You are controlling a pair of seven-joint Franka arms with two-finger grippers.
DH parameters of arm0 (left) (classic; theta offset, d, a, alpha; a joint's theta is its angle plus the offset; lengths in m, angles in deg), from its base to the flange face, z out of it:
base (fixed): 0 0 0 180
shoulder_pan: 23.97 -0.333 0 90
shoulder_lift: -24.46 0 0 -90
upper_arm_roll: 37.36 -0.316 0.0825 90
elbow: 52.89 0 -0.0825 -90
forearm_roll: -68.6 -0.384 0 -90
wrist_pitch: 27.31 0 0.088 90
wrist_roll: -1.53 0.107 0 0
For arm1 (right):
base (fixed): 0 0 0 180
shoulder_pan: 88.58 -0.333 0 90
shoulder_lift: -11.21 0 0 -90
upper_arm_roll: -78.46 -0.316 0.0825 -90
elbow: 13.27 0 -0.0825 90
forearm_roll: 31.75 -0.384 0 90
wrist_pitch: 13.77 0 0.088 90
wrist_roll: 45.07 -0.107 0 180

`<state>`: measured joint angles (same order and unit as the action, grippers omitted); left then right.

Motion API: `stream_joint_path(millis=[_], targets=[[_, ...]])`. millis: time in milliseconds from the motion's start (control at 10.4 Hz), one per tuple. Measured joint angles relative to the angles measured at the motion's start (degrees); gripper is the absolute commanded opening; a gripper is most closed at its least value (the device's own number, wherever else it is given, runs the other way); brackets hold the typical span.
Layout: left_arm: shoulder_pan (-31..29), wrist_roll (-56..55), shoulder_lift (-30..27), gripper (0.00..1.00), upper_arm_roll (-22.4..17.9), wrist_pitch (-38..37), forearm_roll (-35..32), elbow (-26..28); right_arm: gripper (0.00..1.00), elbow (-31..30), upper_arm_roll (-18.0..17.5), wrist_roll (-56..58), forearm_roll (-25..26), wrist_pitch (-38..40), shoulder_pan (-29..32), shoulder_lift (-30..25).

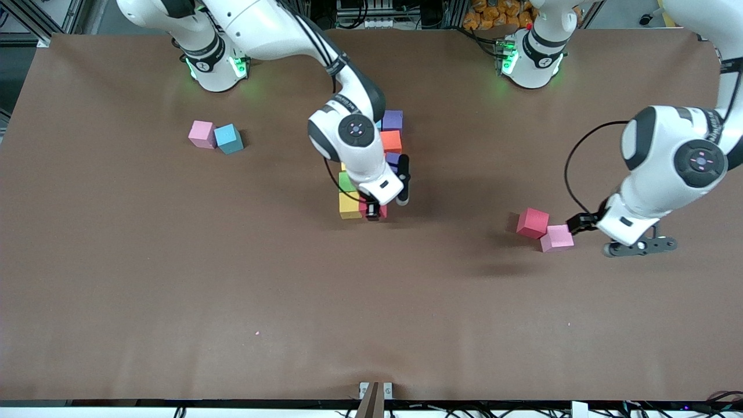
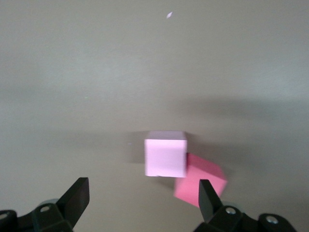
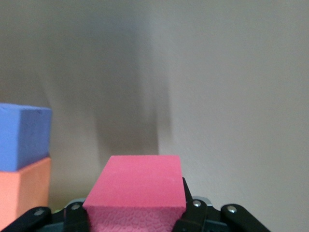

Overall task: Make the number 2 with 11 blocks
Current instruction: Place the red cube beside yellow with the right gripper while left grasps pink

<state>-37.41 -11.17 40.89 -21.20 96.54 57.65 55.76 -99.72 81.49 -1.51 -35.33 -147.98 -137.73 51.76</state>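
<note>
At the middle of the brown-covered tabletop (image 1: 174,290), the right gripper (image 1: 373,211) is clenched on a red foam cube (image 3: 137,186), low at the nearest row of the unfinished number 2 (image 1: 371,168), right beside a yellow foam cube (image 1: 349,205) at that row's end. Just above the yellow one in the front view sits a green foam cube (image 1: 346,182), and farther from the camera an orange foam cube (image 1: 391,141) and a purple foam cube (image 1: 393,120) run toward the robots' bases; a blue-violet cube (image 3: 24,135) shows stacked against the orange one in the right wrist view, while the arm hides much of the figure, so the count of placed blocks cannot be told. Toward the left arm's end of the tabletop, the left gripper (image 1: 638,247) hangs with its jaws spread wide and nothing between them, just beside a pale pink foam cube (image 1: 556,237) that touches a second red foam cube (image 1: 532,222) corner to side. Farther back, near the right arm's end, a pink foam cube (image 1: 202,134) and a teal-blue foam cube (image 1: 228,139) rest against each other, well apart from the figure. The blocks look light, soft and slightly grippy, judging by the pebbled face in the right wrist view; they should tolerate a firm squeeze but may dent or tip, so the sensible hold is across two opposite flat sides, squarely at mid-height, with the pale pink one approached so that its red neighbour is not dragged along.
</note>
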Motion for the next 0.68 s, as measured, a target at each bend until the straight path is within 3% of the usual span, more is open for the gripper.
stream_joint_path(millis=[676], targets=[[0.2, -5.0, 9.8, 1.0, 0.7, 7.6, 0.1, 0.6, 0.38, 0.1, 0.6, 0.1, 0.0, -0.3, -1.7, 3.3]])
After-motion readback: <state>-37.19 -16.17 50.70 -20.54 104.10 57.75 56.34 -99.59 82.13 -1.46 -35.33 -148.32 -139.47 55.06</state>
